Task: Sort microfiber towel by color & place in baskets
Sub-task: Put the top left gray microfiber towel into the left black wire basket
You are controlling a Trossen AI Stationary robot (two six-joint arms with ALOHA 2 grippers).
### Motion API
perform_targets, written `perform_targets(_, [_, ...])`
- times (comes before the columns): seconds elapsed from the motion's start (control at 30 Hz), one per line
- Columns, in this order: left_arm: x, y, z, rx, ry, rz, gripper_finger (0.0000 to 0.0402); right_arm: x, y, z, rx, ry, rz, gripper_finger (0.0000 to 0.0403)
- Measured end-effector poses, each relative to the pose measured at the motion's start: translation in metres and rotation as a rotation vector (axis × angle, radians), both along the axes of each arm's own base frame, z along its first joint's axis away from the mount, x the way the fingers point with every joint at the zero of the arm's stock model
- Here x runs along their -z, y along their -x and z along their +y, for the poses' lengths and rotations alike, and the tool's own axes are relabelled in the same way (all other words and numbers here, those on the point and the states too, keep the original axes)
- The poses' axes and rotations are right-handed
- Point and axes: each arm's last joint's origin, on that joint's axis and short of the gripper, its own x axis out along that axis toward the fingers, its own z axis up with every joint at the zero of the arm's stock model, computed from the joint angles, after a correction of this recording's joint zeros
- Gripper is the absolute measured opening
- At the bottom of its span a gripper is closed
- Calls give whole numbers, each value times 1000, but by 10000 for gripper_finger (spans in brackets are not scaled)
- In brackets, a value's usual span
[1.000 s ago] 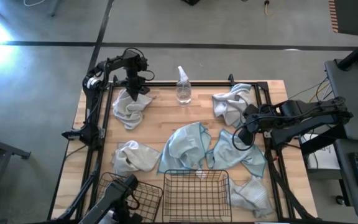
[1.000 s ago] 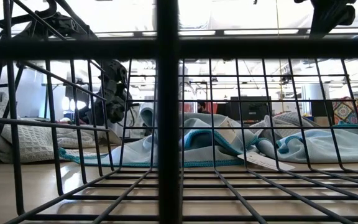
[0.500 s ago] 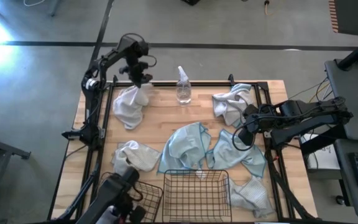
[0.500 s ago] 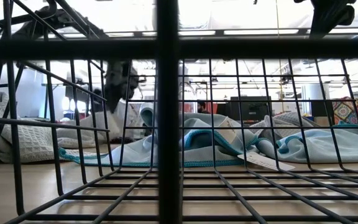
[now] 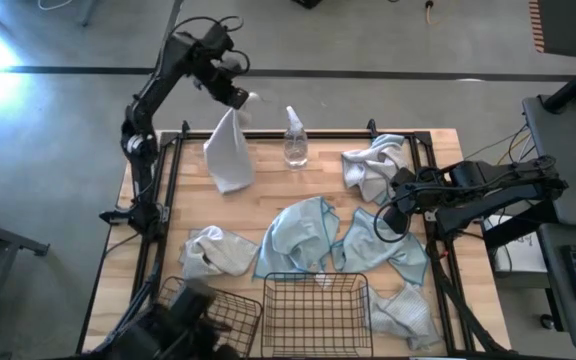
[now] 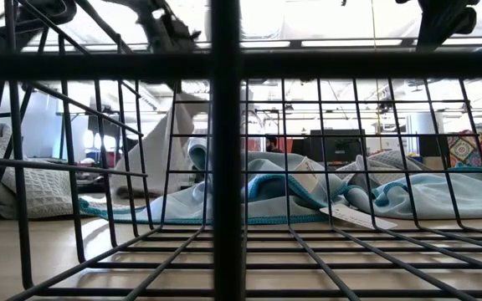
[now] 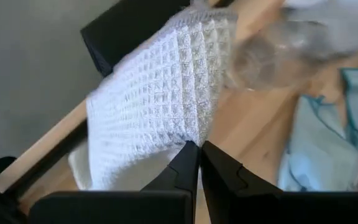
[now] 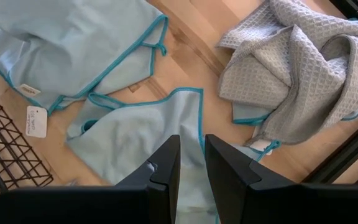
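My left gripper (image 5: 240,97) is raised over the table's far left corner, shut on a pale grey-white waffle towel (image 5: 230,155) that hangs long below it, also seen in the low view (image 6: 161,142). My right gripper (image 5: 393,215) waits above a light blue towel (image 8: 135,130) at the right, fingers slightly apart, nothing between them. Another blue towel (image 5: 298,235) and grey-white towels (image 5: 213,250) (image 5: 373,165) (image 5: 408,315) lie crumpled on the table. Two black wire baskets (image 5: 316,310) (image 5: 223,312) stand at the near edge. My left gripper pinches the towel's top end (image 7: 180,134) between its two fingers, which slant downward from above. The towel hangs in a narrow drape below the fingers. Whether its lower end (image 5: 232,185) still touches the table I cannot tell.
A clear spray bottle (image 5: 295,140) stands upright at the far edge, just right of the hanging towel. A dark blurred shape (image 5: 183,322) shows by the left basket at the near edge. Black frame rails (image 5: 163,190) run along the table's left and right sides.
My left gripper has risen from the heap at the far left and gone toward the far edge, tipping as it rose, fingers staying shut. The grey-white towel has been drawn up from a crumpled heap into a long hanging drape.
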Motion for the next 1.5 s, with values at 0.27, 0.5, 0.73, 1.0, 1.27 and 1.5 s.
perform_targets(0.27, [-33, 18, -55, 22, -48, -48, 0, 0, 0, 0, 0, 0, -1, 68])
perform_targets(0.5, [-51, 34, -114, 71, -65, -86, 0, 0, 0, 0, 1, 0, -4, 68])
perform_targets(0.73, [-64, 50, -176, 138, -62, -153, 0, 0, -1, 0, 7, 16, -10, 68])
perform_targets(1.0, [-86, 70, -234, 226, -69, -337, 0, -1, -1, -2, 52, 61, -27, 68])
perform_targets(1.27, [-102, 84, -272, 258, -6, -474, 0, 8, -1, -2, 57, 65, 3, 68])
perform_targets(1.5, [-105, 78, -302, 219, 18, -511, 0, 30, 1, 0, 17, 21, 98, 68])
